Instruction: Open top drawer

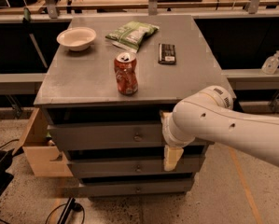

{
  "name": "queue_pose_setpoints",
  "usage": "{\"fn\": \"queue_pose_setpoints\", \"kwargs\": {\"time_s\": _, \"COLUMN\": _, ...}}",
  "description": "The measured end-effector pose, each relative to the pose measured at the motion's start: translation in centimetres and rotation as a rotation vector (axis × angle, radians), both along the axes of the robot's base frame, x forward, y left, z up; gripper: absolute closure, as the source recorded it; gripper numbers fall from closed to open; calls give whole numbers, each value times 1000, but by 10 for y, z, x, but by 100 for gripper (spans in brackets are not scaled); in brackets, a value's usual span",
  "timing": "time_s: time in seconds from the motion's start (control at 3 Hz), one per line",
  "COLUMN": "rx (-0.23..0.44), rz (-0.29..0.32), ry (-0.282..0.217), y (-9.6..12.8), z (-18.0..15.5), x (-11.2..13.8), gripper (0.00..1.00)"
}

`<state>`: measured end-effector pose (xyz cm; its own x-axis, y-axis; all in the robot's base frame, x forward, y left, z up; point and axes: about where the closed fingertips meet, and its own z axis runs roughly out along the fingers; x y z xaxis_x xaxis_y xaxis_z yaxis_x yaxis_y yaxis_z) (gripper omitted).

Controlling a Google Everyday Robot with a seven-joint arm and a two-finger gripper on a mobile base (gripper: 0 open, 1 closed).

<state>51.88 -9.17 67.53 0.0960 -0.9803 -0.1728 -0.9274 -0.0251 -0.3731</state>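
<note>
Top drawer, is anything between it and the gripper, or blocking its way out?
Nothing visible does. The gripper is at the front of the top drawer, just right of its knob in the camera view, and nothing stands before that front.

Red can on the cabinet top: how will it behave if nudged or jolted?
The red can stands upright, tall and narrow, so it probably tips easily. Its wall looks dented, so it is likely light and thin-skinned, and would roll once down. The gripper hangs in front of the drawer fronts, just right of the top drawer's knob.
</note>
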Motion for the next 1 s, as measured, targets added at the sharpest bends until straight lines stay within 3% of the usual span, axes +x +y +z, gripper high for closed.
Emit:
{"fn": "queue_pose_setpoints", "kwargs": {"time_s": 0.33, "rx": -6, "rz": -3, "ry": 3, "y": 0, "z": -5, "x": 5, "gripper": 0}}
{"fn": "queue_pose_setpoints", "kwargs": {"time_s": 1.0, "rx": 16, "rz": 16, "ry": 30, "y": 12, "z": -15, "x": 6, "gripper": 41}}
